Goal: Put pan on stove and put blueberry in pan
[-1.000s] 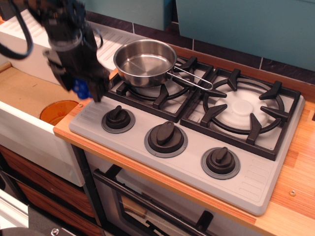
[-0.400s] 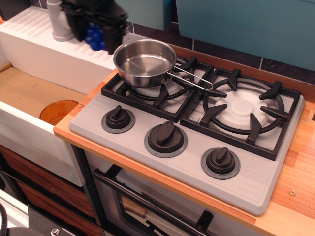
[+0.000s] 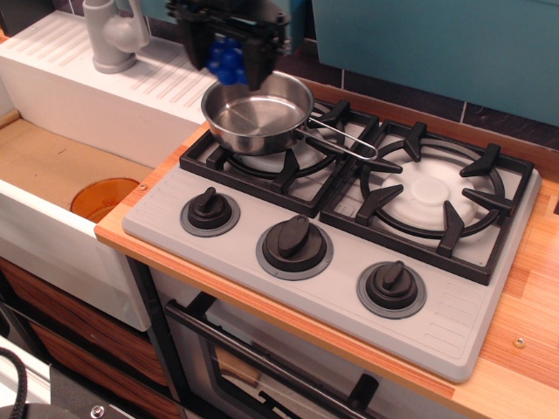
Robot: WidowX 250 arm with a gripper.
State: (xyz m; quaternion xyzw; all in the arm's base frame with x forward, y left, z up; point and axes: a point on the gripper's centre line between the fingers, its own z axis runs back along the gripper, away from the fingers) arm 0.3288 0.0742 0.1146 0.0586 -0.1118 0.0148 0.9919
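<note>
The steel pan (image 3: 255, 112) sits on the left burner grate of the grey stove (image 3: 454, 323), its wire handle pointing right. My black gripper (image 3: 229, 61) hangs above the pan's far-left rim at the top of the view. It is shut on the blueberry (image 3: 225, 58), a dark-blue cluster showing between the fingers. The pan's bowl holds nothing.
Three black knobs (image 3: 294, 242) line the stove's front. The right burner grate (image 3: 430, 194) is bare. A white sink with a grey faucet (image 3: 111, 35) and an orange bowl (image 3: 103, 197) lies to the left. A teal wall stands behind.
My gripper, holding the blueberry, rose from beside the stove's left edge and moved up and right, from over the sink to above the pan's far rim.
</note>
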